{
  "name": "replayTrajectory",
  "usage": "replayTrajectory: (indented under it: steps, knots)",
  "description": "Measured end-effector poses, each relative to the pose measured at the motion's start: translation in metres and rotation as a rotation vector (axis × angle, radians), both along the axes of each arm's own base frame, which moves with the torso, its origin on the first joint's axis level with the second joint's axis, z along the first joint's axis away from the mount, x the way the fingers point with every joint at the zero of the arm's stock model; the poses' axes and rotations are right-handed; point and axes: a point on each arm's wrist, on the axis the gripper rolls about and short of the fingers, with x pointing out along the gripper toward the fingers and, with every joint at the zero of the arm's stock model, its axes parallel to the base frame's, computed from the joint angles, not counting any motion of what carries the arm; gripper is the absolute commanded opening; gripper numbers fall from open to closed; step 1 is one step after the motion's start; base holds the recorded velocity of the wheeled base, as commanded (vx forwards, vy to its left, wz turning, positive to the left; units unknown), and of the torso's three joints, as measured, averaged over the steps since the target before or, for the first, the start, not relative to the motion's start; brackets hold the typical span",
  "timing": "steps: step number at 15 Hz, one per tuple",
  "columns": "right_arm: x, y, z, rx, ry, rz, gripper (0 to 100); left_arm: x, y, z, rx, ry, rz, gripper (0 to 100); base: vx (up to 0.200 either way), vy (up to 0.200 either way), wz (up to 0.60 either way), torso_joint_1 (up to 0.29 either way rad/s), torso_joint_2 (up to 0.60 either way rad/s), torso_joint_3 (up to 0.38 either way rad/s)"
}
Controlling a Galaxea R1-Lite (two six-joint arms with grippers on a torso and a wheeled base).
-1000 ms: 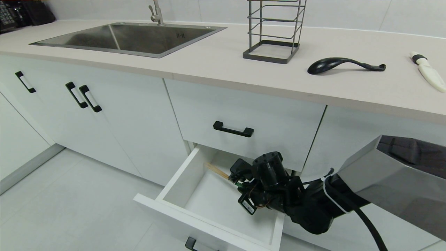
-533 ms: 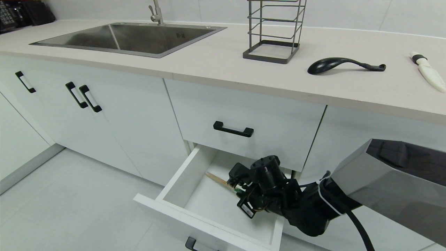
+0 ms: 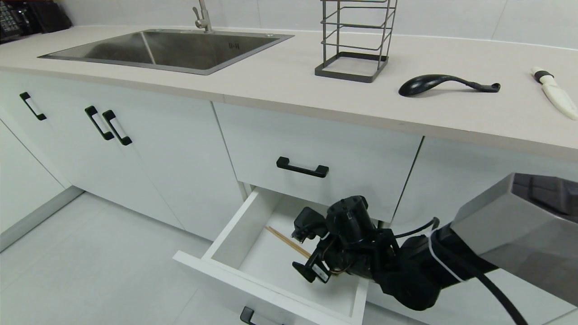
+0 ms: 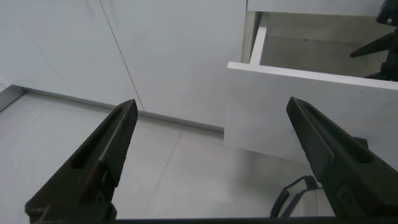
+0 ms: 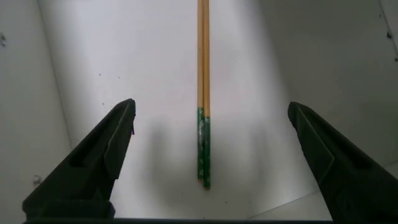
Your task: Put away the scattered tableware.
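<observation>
Rectangular stainless steel sink (image 3: 167, 47) sunk in beige stone countertop (image 3: 271, 85), chrome faucet (image 3: 202, 17) at its back rim, white cabinet doors (image 3: 149, 171) below with black bar handles (image 3: 117, 127), pale grey tiled floor (image 3: 90, 271), black keypad device (image 3: 13, 20) at counter's far left corner.

2 chopsticks (image 3: 286, 240) in drawer (image 3: 271, 267); spoon (image 3: 447, 84), knife (image 3: 555, 92), rack (image 3: 345, 76) on counter (image 3: 280, 85)

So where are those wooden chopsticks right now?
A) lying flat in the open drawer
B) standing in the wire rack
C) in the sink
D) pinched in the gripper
A: the chopsticks lie flat on the floor of the open drawer. The right gripper is open over them, with its fingers clear on either side.
</observation>
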Motion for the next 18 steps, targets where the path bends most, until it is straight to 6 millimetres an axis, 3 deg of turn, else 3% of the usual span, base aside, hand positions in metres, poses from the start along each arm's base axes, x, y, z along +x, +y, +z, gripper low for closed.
replayTrajectory:
  steps: [3, 8, 10, 13, 18]
  knots:
    - [-0.024, -0.008, 0.029, 0.06, -0.012, 0.087, 100, 0.0, 0.0, 0.0, 0.0, 0.0, 0.0, 100, 0.0, 0.0, 0.0, 0.0, 0.0, 0.0]
    - [-0.068, -0.046, 0.064, 0.208, 0.01, 0.298, 100, 0.0, 0.0, 0.0, 0.0, 0.0, 0.0, 100, 0.0, 0.0, 0.0, 0.0, 0.0, 0.0]
    - [-0.08, -0.06, 0.066, 0.263, -0.01, 0.295, 100, 0.0, 0.0, 0.0, 0.0, 0.0, 0.0, 100, 0.0, 0.0, 0.0, 0.0, 0.0, 0.0]
    - [-0.085, -0.065, 0.061, 0.367, -0.112, 0.304, 100, 0.0, 0.0, 0.0, 0.0, 0.0, 0.0, 100, 0.0, 0.0, 0.0, 0.0, 0.0, 0.0]
    - [-0.089, -0.068, 0.034, 0.367, -0.032, 0.276, 100, 0.0, 0.0, 0.0, 0.0, 0.0, 0.0, 100, 0.0, 0.0, 0.0, 0.0, 0.0, 0.0]
